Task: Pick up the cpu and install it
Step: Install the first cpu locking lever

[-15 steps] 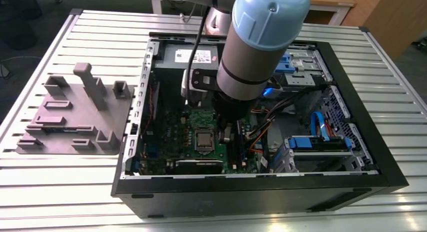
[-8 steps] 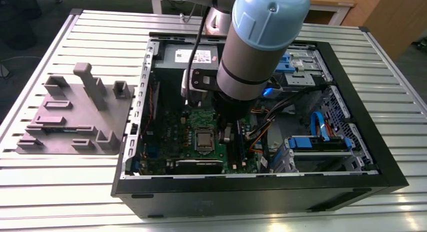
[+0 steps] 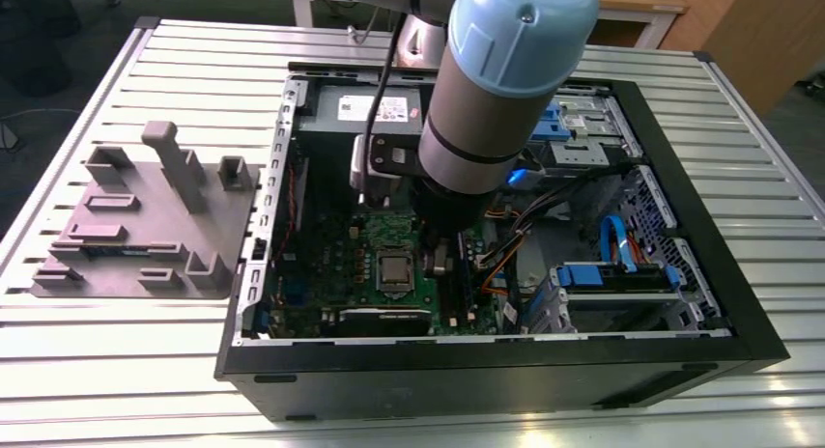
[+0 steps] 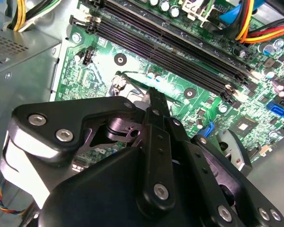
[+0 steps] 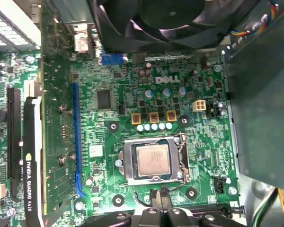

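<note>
Arm upright, claw [image 3: 442,265] low beside socketed cpu [image 5: 152,160].

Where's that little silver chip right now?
The cpu sits inside its metal socket frame on the green board in the first wrist view, with the gripper close beside it.

The arm [image 3: 484,100] reaches into the open computer case [image 3: 696,216], above the cpu [image 3: 393,267].

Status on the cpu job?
Gripper hovering over the board, beside the socket. Cpu seated in socket. Nothing in the way.
</note>
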You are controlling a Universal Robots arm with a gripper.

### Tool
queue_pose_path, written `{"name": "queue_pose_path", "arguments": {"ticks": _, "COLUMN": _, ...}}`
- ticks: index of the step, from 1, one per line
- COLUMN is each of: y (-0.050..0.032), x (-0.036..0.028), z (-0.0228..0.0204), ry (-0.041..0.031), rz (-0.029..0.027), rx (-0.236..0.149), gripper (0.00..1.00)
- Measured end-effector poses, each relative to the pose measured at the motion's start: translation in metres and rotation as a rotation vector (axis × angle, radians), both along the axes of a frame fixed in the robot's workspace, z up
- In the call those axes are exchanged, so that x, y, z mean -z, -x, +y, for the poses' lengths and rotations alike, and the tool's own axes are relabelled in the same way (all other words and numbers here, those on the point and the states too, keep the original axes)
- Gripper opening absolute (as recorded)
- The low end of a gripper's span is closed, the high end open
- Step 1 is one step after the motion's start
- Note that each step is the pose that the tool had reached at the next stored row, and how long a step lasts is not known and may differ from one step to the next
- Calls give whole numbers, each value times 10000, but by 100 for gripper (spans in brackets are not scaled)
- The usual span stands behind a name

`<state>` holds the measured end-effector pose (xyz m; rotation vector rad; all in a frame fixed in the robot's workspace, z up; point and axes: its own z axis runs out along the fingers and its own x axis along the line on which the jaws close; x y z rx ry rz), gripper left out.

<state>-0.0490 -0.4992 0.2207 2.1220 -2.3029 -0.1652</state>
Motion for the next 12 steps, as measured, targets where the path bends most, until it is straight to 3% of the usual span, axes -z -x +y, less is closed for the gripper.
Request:
{"name": "queue_pose_path", "arguments": {"ticks": 3, "y": 0, "x": 2, "z": -1, "ry": -1, "rz": -2, "rx": -312, "gripper": 10}}
{"name": "queue_pose_path", "arguments": {"ticks": 12, "y": 0, "x": 2, "z": 0, "ry": -2, "rz": -2, "rx": -322, "gripper": 10}}
